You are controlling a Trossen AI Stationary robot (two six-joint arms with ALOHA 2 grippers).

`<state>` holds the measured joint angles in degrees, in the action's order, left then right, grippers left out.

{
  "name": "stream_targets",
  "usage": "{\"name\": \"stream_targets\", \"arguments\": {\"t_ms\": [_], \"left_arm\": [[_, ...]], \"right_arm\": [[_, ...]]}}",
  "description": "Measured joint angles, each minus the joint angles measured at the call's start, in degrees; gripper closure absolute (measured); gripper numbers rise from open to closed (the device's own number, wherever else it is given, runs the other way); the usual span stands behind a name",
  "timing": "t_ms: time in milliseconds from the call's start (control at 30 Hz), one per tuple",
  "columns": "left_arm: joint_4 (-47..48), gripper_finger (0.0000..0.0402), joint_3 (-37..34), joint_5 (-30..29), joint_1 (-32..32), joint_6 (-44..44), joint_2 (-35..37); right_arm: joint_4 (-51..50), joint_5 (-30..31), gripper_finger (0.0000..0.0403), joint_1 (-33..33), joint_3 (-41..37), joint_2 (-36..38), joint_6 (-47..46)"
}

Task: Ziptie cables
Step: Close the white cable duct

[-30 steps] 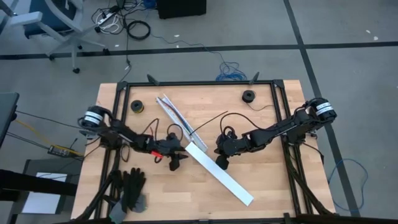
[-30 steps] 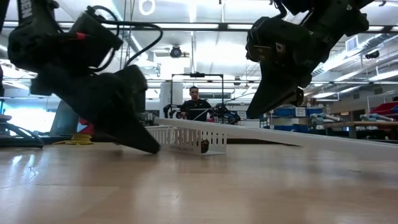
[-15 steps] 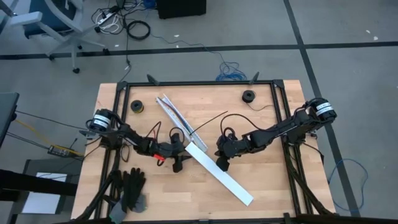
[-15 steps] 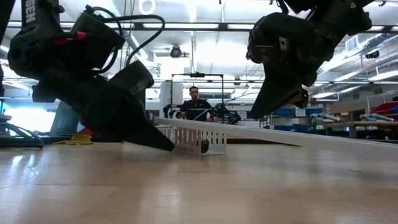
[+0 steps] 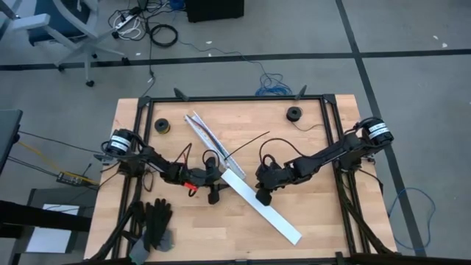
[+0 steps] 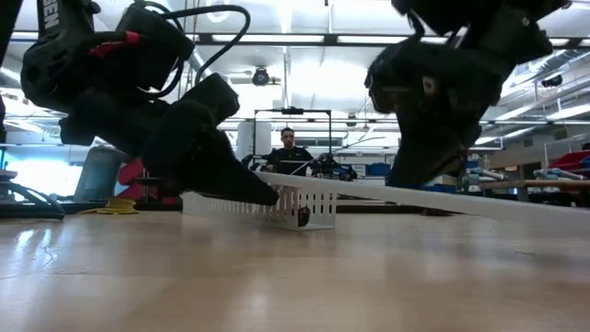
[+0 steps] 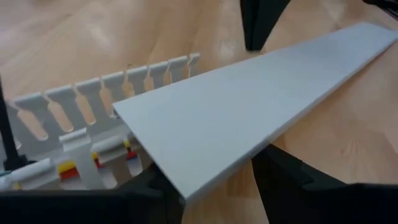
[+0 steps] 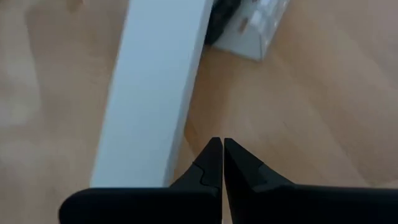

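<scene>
Cables [image 5: 208,135] lie in the slotted channel [image 5: 200,126] at the table's far middle in the high view, with only one end of the flat white lid [image 5: 261,208] on it. Low view: the left gripper [image 6: 263,192] reaches the lid's raised end. Left wrist view: its fingers [image 7: 298,177] straddle that lid edge, parted, not clamping; the lid could slip sideways. Right wrist view: the right gripper [image 8: 222,163] is clenched empty beside the lid, and could knock it.
</scene>
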<state>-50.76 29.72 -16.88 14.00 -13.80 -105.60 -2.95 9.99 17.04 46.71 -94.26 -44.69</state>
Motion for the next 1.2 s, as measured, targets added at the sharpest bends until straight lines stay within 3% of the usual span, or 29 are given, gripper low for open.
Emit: {"name": "stream_targets", "arguments": {"t_ms": [233, 433, 600, 933, 1133, 1200], "left_arm": [[3.0, 0.0255, 0.0, 0.6, 0.0, -1.3, 0.0], [3.1, 0.0255, 0.0, 0.6, 0.0, -1.4, 0.0], [3.2, 0.0255, 0.0, 0.6, 0.0, -1.4, 0.0], [3.7, 0.0255, 0.0, 0.6, 0.0, -1.1, 0.0], [4.3, 0.0255, 0.0, 0.7, 0.0, -1.2, 0.0], [4.4, 0.0255, 0.0, 0.7, 0.0, -1.2, 0.0]], "right_arm": [[-0.3, -1.0, 0.0395, 0.0, 0.0, -0.7, 3.8], [-2.0, -4.1, 0.0364, -0.5, 0.0, 0.4, 4.2], [-2.1, -10.0, 0.0308, -1.6, 0.0, 0.5, 2.3], [-2.2, -14.4, 0.017, -6.0, 0.0, 0.5, 3.1], [-2.8, -18.3, 0.0116, -9.3, 0.0, 0.6, 2.0], [-1.6, -22.1, 0.0105, -9.8, 0.0, 0.6, -0.4]]}}
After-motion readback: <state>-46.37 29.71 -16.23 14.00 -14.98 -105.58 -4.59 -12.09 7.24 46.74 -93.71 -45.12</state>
